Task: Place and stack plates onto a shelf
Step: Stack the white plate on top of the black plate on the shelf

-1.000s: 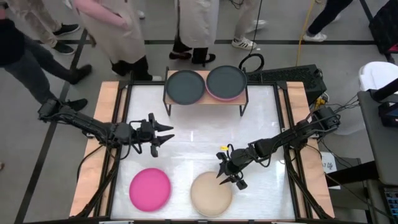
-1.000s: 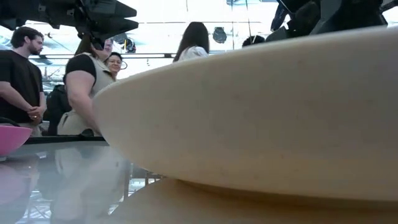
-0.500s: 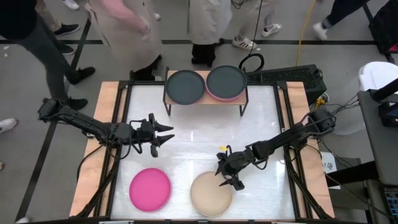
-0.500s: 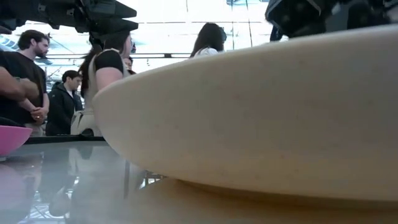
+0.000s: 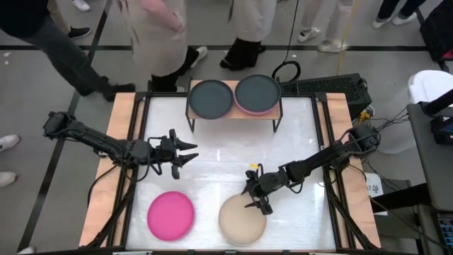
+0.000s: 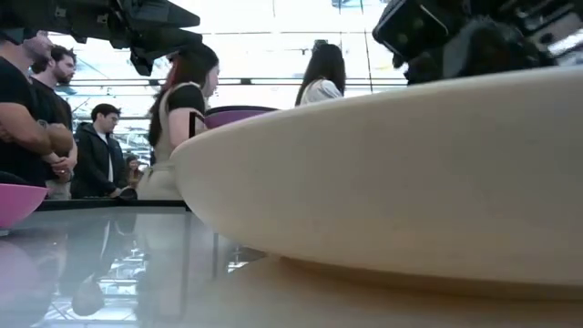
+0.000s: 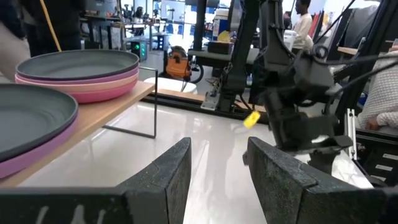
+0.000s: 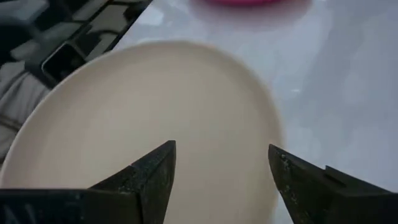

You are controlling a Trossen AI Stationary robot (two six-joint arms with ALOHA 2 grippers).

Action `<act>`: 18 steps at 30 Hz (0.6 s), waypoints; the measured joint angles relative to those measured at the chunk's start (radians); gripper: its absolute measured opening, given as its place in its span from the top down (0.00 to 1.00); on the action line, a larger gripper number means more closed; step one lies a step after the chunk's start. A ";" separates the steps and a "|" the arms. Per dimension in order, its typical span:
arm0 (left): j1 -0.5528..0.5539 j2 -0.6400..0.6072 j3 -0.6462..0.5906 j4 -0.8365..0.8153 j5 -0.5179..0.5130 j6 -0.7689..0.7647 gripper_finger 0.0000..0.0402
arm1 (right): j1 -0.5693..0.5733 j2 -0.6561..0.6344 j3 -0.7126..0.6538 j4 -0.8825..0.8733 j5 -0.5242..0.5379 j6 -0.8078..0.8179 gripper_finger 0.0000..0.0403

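The light-wood shelf (image 5: 233, 113) stands at the table's far middle on thin black legs and carries two plate stacks, each topped by a dark grey plate (image 5: 209, 98) (image 5: 257, 93). The left wrist view shows pink and magenta plates (image 7: 93, 84) under them. A magenta plate (image 5: 170, 215) and a cream plate (image 5: 242, 220) lie flat near the table's near edge. My right gripper (image 5: 256, 202) (image 8: 221, 149) is open, its fingers over the cream plate's far rim (image 8: 155, 112). My left gripper (image 5: 185, 154) (image 7: 217, 149) hovers open at the table's left middle, touching nothing. My right gripper comes slanting down from the table's right and far side over the cream plate's far rim (image 5: 253, 205). Its open fingers (image 8: 149, 174) straddle the plate's rim. I cannot tell whether a fingertip touches the plate. The plate lies flat on the table.
The white tabletop (image 5: 226, 166) has wooden side edges (image 5: 120, 156). In the low view the cream plate (image 6: 410, 182) fills most of the picture and the magenta plate (image 6: 18, 202) shows at the left. Several people stand beyond the far edge. Cables and gear lie to the right.
My right gripper has moved a little toward the table's left and far side, staying open over the cream plate's far rim. The cream plate has slid slightly toward the table's right. People behind the table have walked about.
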 joint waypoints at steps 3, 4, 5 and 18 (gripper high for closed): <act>0.000 0.000 0.000 0.000 0.000 -0.002 0.59 | 0.000 -0.035 0.000 -0.015 0.071 0.000 0.41; 0.000 0.000 0.000 0.000 0.000 -0.002 0.59 | 0.000 -0.044 0.000 -0.036 0.105 0.000 0.41; 0.000 0.000 0.000 0.000 0.000 -0.002 0.59 | 0.000 -0.048 0.000 -0.062 0.138 0.000 0.41; 0.000 0.000 0.000 0.000 0.000 -0.010 0.59 | -0.005 -0.029 0.000 -0.219 0.196 0.086 0.43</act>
